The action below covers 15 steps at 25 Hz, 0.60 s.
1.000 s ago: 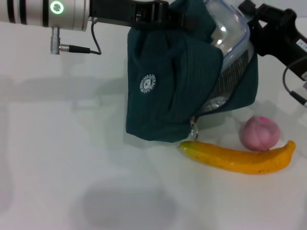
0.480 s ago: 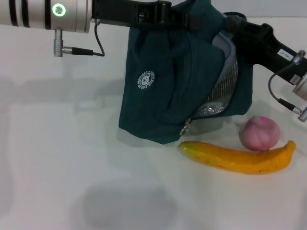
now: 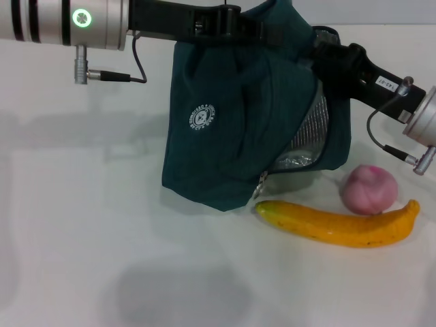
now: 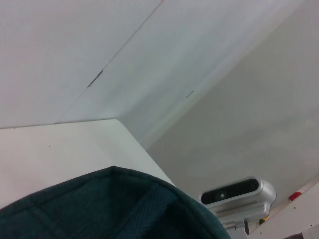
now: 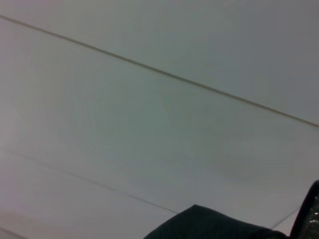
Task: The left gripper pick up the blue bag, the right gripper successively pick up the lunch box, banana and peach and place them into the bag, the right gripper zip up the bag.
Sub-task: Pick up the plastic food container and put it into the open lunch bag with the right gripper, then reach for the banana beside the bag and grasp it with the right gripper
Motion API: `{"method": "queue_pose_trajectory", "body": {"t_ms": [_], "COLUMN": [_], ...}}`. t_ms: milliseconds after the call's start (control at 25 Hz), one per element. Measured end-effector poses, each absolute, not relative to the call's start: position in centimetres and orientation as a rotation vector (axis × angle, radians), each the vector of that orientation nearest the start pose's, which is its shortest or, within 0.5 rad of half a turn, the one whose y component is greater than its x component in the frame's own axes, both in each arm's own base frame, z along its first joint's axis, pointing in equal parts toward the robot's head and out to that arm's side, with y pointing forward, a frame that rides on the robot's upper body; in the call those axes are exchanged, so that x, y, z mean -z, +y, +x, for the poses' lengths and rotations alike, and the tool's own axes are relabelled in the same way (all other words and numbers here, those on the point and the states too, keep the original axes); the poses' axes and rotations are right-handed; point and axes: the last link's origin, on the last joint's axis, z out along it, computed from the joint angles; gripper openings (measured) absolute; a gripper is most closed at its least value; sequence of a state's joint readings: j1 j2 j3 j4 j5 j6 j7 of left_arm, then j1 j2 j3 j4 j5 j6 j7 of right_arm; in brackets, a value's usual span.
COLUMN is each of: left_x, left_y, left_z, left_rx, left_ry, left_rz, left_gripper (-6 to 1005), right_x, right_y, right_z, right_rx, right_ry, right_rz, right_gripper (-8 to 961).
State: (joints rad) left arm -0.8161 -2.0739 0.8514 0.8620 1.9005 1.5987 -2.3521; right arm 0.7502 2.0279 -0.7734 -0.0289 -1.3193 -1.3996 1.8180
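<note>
both grippers [image 3: 262, 28] [image 3: 315, 58] are level, holding bag's top edge.

The blue bag [image 3: 231, 129] is showing a round white badge [image 3: 201, 117], its lettering too small to read; the right gripper [image 3: 320, 51] is wearing a white label [image 3: 385, 84], perhaps numbered.

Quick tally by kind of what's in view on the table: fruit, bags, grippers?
Fruit: 2, the banana and the peach, both on the table beside the bag.
Bags: 1, the blue bag, held up at its top by the left gripper.
Grippers: 2, the left one and the right gripper at the bag's opening.
Total: 5.
</note>
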Motion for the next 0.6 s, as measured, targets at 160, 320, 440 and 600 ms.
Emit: {"method": "queue_pose_trajectory", "body": {"t_ms": [160,320,440,600], "left_x": [-1.8,-2.0,-2.3,-2.5], "left_y": [39.1,39.2,39.4,39.7], "left_z": [-11.4,-11.5,-11.6,-11.7], "left_rx": [0.822,0.822,0.831,0.832], "left_ry": [-1.327,-1.331,-1.327,-1.319], "left_rz": [-2.809,-2.803,-2.792,-2.767], "left_gripper": [65,65,65,65], "right_x": [3.4,3.1,2.9,2.3], "right_y": [37.5,37.7,37.8,37.7], "right_z": [21.1,20.8,20.7,21.0], "right_rx": [-1.524,-1.522,-1.514,-1.531], "right_ry": [1.683,1.564,1.494,1.447], "right_rz": [-2.090,-2.130,-2.151,-2.145], "right_gripper": [123,141,217,391]}}
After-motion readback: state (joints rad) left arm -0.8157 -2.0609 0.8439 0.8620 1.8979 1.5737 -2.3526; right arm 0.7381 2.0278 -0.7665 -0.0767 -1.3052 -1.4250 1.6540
